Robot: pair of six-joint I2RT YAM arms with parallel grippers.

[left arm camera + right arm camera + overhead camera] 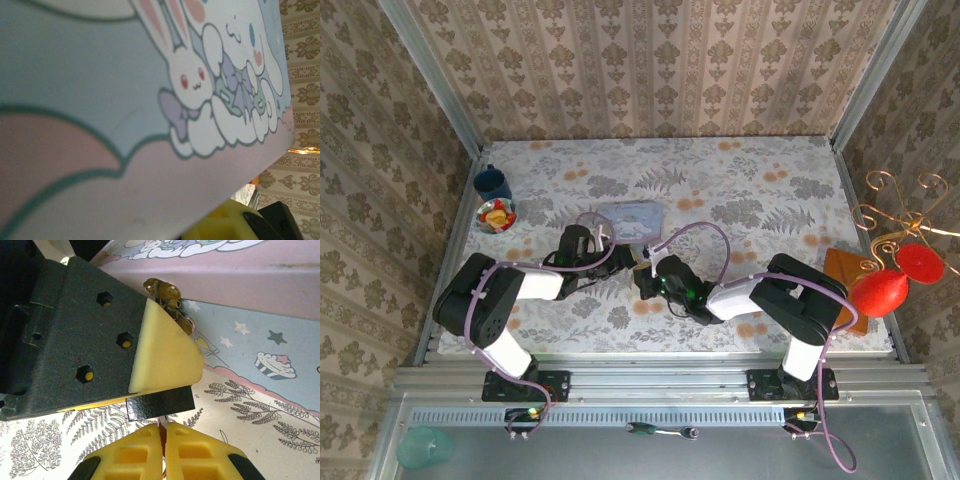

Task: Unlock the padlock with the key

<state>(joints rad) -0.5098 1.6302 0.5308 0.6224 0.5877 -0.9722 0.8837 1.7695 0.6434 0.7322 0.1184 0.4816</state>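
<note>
Floral tablecloth (pixel 770 200), pastel box (pixel 632 218) near centre. Brass padlock (pixel 161 289) hangs at the box's edge. Right gripper (pixel 163 437) is pinched tight on the thin key (pixel 162 422), near the padlock. Left gripper (pixel 588 240) sits against the box; its jaws are slightly open.

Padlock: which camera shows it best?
Right wrist: the brass padlock sits close up at the box's front edge, partly behind a yellow finger pad. In the top view the arms crowd that spot; the left wrist faces the box's printed lid.
</note>
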